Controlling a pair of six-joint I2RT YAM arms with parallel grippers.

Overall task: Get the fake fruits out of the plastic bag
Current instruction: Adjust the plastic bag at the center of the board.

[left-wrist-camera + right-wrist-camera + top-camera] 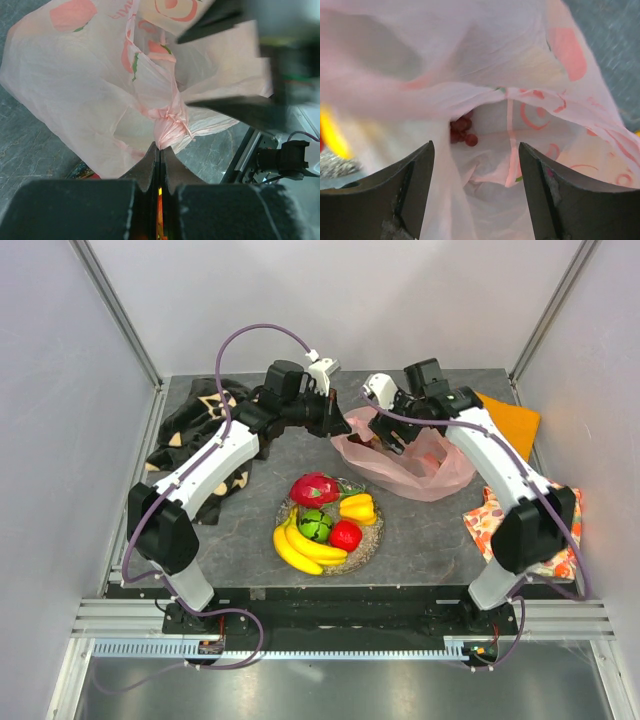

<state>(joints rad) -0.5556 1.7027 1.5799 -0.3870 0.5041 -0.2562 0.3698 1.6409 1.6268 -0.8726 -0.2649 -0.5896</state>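
Left fingers (150,167) pinched shut on plastic bag (90,100) at its knot; right fingers (417,175) spread wide at its mouth, apparently facing grapes (461,131).

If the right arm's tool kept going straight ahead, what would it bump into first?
Probably the plastic bag, its film just ahead of the right tool; dark red grapes lie deeper inside. Depth is unclear.

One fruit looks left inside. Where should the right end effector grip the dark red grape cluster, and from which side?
Pinch the small dark red plastic grape cluster across its bumpy width, entering straight through the open mouth of the thin pink plastic bag: it lies deep inside, ahead of the open right end effector.
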